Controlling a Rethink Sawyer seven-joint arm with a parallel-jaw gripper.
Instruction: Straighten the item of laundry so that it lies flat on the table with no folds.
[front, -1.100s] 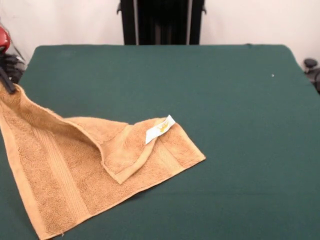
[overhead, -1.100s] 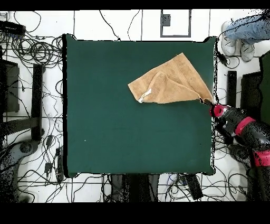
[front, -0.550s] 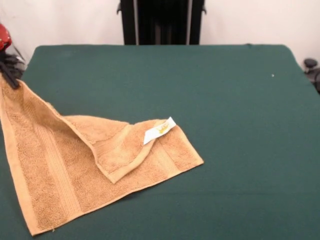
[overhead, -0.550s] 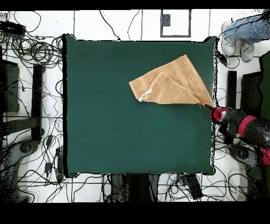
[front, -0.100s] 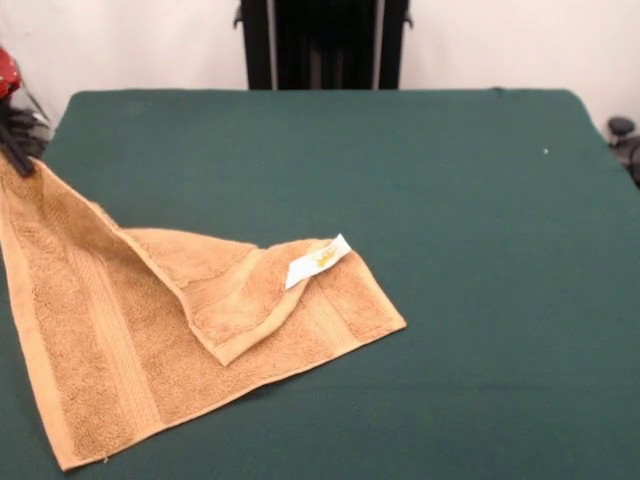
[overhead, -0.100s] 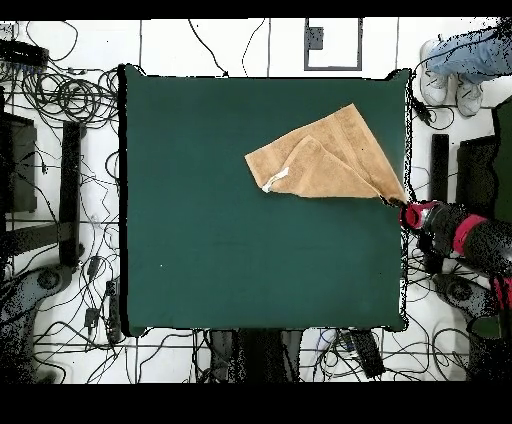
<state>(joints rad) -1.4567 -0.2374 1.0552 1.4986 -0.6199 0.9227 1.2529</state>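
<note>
- The gripper (front, -0.100s: 14, 158) is cut by the front view's left edge; whether its fingers are parted is too small to tell.
- The towel's (front, -0.100s: 150, 320) folded-over flap hides the cloth beneath.
- The white tag's (front, -0.100s: 318, 261) print is unreadable.

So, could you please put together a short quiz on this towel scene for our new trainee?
1. True or false: the towel lies fully flat on the table.
2. Multiple choice: the gripper pinches the towel by (A) its middle, (B) one corner, at the table's edge, (C) the white tag.
3. Fill in: in the front view the tag sits at the edge of a flap that is ____ over the towel.

Key:
1. False: one corner is lifted and a flap is folded over.
2. B.
3. Folded.
</note>
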